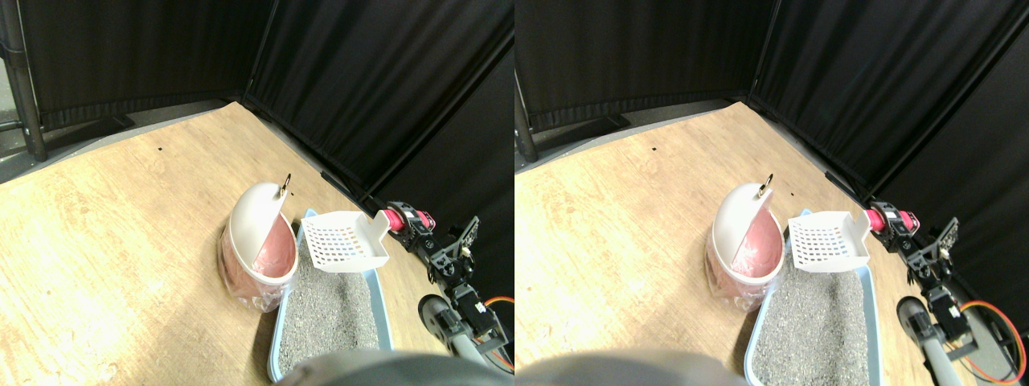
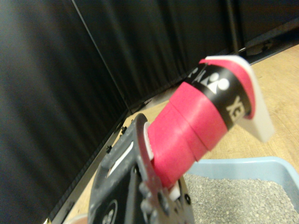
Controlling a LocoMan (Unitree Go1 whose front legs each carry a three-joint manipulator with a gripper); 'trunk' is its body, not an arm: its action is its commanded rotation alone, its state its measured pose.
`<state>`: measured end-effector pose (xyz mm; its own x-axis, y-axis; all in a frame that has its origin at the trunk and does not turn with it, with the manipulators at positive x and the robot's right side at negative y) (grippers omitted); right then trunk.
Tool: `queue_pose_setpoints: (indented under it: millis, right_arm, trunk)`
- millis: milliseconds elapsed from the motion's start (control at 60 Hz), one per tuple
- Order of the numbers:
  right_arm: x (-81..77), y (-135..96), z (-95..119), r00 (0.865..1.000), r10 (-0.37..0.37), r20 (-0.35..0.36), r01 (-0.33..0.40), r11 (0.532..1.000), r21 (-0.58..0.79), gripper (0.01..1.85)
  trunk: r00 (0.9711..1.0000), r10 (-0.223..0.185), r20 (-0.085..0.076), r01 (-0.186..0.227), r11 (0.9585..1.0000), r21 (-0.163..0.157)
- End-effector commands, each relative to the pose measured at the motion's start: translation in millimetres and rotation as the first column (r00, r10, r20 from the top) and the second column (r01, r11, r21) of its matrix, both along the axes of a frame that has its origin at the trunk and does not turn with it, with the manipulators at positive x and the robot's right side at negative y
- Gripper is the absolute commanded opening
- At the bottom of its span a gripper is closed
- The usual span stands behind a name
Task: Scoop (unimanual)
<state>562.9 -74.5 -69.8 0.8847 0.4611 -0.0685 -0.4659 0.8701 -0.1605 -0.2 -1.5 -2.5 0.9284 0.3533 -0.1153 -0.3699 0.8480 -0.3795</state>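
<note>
Against the black curtains, the tool (image 1: 399,220), clamped on the scoop's (image 1: 346,240) pink handle (image 2: 196,128), held it above the litter tray (image 1: 376,310), where a tilt risked knocking the bin (image 1: 259,237) beside the tray.

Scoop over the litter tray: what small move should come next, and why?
Probably lower the scoop back toward the litter in the tray. It hangs raised above the far end of the tray, clear of the litter, and the bin's open mouth sits right beside it. The scoop looks empty, but this is a guess.
</note>
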Motion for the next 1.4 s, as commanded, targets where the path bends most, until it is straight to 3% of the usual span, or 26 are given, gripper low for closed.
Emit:
queue_pose_setpoints:
  millis: [17,217,483,683,833,1117,1233,1400]
  right_arm:
    - [-2.1,-6,3,0.997,-0.036,0.064,0.031,0.996,0.081,0.06]
    - [-10.3,-42,-5,0.989,-0.119,0.091,0.104,0.981,0.161,0.06]
    - [-19.6,-84,-26,0.975,-0.182,0.126,0.146,0.956,0.255,0.06]
    - [-26.7,-97,-42,0.966,-0.231,0.114,0.19,0.938,0.291,0.06]
    - [-34.3,-105,-54,0.948,-0.3,0.108,0.254,0.915,0.312,0.06]
    - [-42.8,-121,-74,0.94,-0.328,0.091,0.278,0.895,0.35,0.06]
    - [-45.6,-126,-80,0.937,-0.337,0.088,0.285,0.888,0.361,0.06]
    - [-51.2,-129,-89,0.929,-0.367,0.052,0.325,0.874,0.362,0.06]
  trunk:
    - [0.9996,-0.028,0.007,0.028,0.9996,0.01]
    - [0.996,-0.09,-0.001,0.09,0.9944,0.055]
    - [0.9866,-0.163,-0.013,0.163,0.9804,0.11]
    - [0.9809,-0.193,-0.025,0.194,0.9708,0.141]
    - [0.9766,-0.213,-0.033,0.215,0.9629,0.163]
    - [0.9677,-0.248,-0.047,0.252,0.9469,0.2]
    - [0.9662,-0.253,-0.052,0.258,0.9442,0.205]
    - [0.9663,-0.251,-0.058,0.257,0.9442,0.206]
